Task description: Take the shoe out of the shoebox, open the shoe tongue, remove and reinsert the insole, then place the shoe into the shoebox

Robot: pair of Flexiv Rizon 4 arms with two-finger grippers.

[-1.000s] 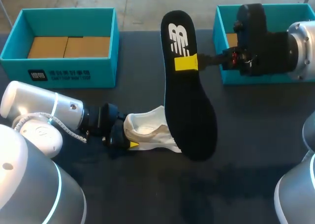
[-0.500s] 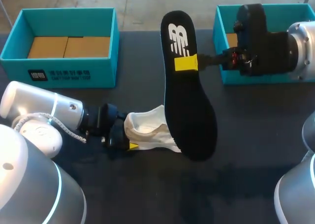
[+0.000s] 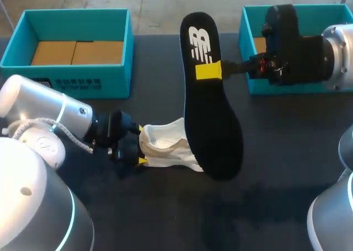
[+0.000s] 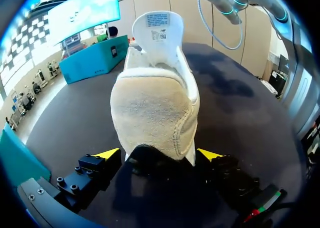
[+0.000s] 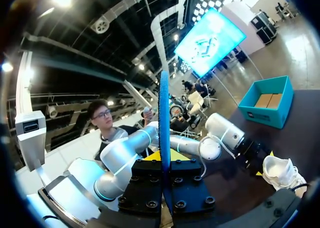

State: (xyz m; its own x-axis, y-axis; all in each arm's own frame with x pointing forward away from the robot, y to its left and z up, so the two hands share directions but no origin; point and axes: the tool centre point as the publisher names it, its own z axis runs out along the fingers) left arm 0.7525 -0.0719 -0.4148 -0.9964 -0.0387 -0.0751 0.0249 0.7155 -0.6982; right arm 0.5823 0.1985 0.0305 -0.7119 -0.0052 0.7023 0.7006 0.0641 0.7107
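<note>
— Where is the shoe (image 3: pixel 168 147)?

— Out of both boxes, on the dark table (image 3: pixel 276 168), a little left of the middle and on the near side. Its heel points left and its toe right. In the head view the toe is hidden behind the insole (image 3: pixel 212 118).

— What has hold of it?

— Nothing. The left gripper's yellow tips sit apart on both sides of the heel, so it is open around the shoe. The left wrist view looks at the heel from behind, with the tongue (image 4: pixel 159 27) standing up beyond it.

— And the insole?

— The right gripper (image 3: pixel 209 70) pinches it near the far end, just below the white logo, with one yellow tip on the face we see. The insole is black and runs from far to near, with its wide end nearest. In the right wrist view it shows edge-on, a thin strip rising between the closed fingers.

— The boxes?

— Both are teal and open. The left box (image 3: pixel 77 77) is at the far left with brown card (image 3: pixel 74 52) inside. The right box (image 3: pixel 246 47) is at the far right, mostly behind the right arm.
</note>
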